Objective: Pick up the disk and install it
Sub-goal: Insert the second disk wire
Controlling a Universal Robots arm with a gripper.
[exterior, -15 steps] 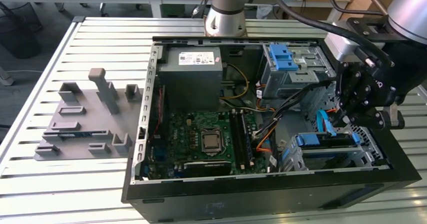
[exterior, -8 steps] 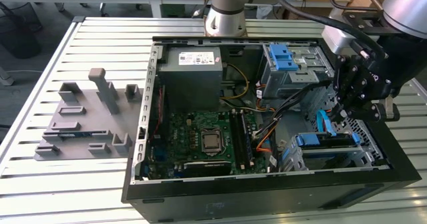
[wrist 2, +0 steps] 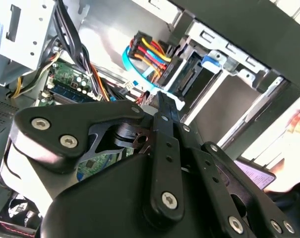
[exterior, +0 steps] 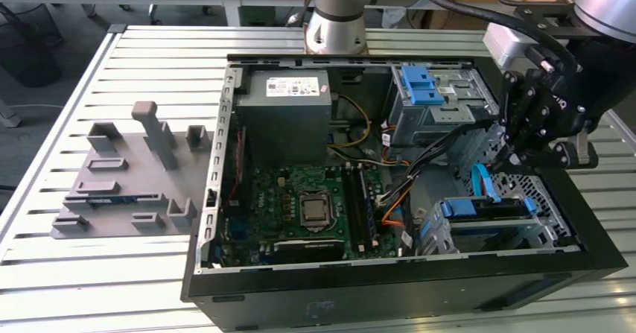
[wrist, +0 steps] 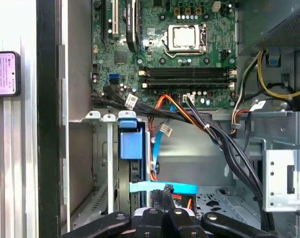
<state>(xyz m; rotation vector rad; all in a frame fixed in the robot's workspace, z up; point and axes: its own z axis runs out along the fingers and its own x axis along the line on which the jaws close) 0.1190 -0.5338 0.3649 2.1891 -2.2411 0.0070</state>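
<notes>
Disk point(exterior: 484, 208) sits edge-up in the perforated sheet-metal bay at about four o'clock from the middle of the open computer case point(exterior: 398, 296) in the exterior view. Its blue plastic carrier frame lies along the top and a dark slab shows under it. In the first wrist view the disk point(wrist: 131, 144) shows a smooth, squared blue tab between thin bright steel rails.

The gripper point(exterior: 519, 158) hangs at two o'clock from the disk, just above the bay. In the first wrist view its matte black fingers point(wrist: 163, 196) are pressed together with nothing between them, close to a flat, glossy light-blue cable point(wrist: 162, 188).

The green motherboard point(exterior: 298, 206) lies at nine o'clock from the disk. A ribbed grey moulded fixture point(exterior: 129, 176) rests on the slatted aluminium table point(exterior: 100, 273).
</notes>
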